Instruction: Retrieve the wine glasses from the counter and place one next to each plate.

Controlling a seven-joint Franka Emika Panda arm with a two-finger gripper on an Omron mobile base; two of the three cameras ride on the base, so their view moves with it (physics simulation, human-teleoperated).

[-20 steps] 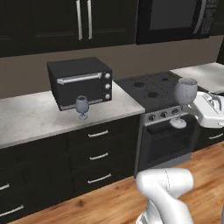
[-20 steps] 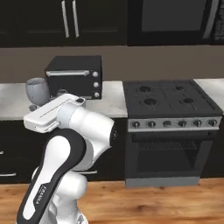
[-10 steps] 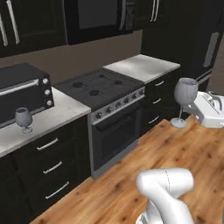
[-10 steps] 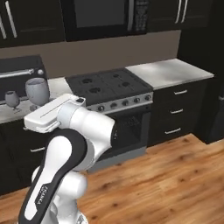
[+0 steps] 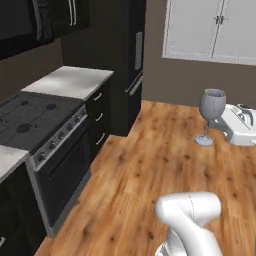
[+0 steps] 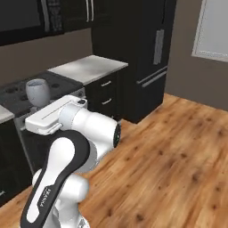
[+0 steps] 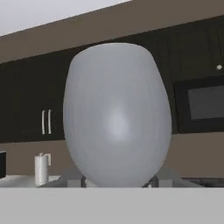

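From behind the arm on its left side, a wine glass (image 5: pixel 211 116) stands upright in mid-air over the wooden floor (image 5: pixel 150 175), its round foot at the bottom and its bowl at the top, right against the white hand of the arm at the right edge. The gripper (image 5: pixel 223 124) meets the glass about at its stem, so the glass seems to be gripped there, though the fingers themselves are too small to make out. To the left runs a black stove (image 5: pixel 40 140) with a dark cooktop, then a stretch of pale marble counter (image 5: pixel 70 81) over black drawers, then a tall black fridge (image 5: pixel 125 60). A white-framed window (image 5: pixel 212 30) sits in the brown wall behind. From the right side, the bowl of the glass (image 6: pixel 37 92) rises just above the white hand, with the stove (image 6: pixel 26 93) and the counter (image 6: pixel 89 67) behind it and the fridge (image 6: pixel 142 58) further along; the fingers are hidden behind the arm here. Looking along the hand, the grey bowl of the glass (image 7: pixel 117 116) stands upright and very close, with dark upper cabinets (image 7: pixel 39 105) behind it and a white jug low at the left.
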